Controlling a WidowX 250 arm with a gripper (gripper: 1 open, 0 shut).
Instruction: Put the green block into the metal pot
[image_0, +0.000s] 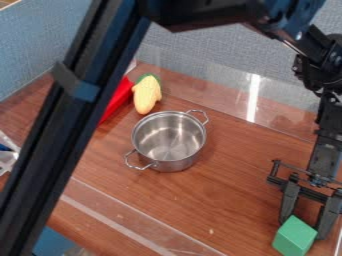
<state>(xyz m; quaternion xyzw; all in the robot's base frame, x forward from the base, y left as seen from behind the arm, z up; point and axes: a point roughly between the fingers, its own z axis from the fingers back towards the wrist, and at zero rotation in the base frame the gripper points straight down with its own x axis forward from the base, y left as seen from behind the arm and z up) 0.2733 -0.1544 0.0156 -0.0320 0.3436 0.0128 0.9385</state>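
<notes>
Bench (227, 215): a reddish-brown wooden top with a glossy sheen, in front of a blue-grey wall.
Arm: a dark blue and black arm crosses the view from lower left to upper right, then drops down the right edge, ending low over the bench's near right corner.
Metal pot (168, 140): a shiny round steel pot, upright and open, near the bench's middle, with one small handle toward the back right and one toward the front left.
Gripper (305, 205): black, pointing steeply downward, its jaws open just behind and above the green block.
Green block (295, 237): a small matte cube at the bottom right, with no long axis, one corner turned toward the camera. It sits well apart from the pot.
Red and yellow items (139, 94): lie together behind the pot, left of it.
</notes>
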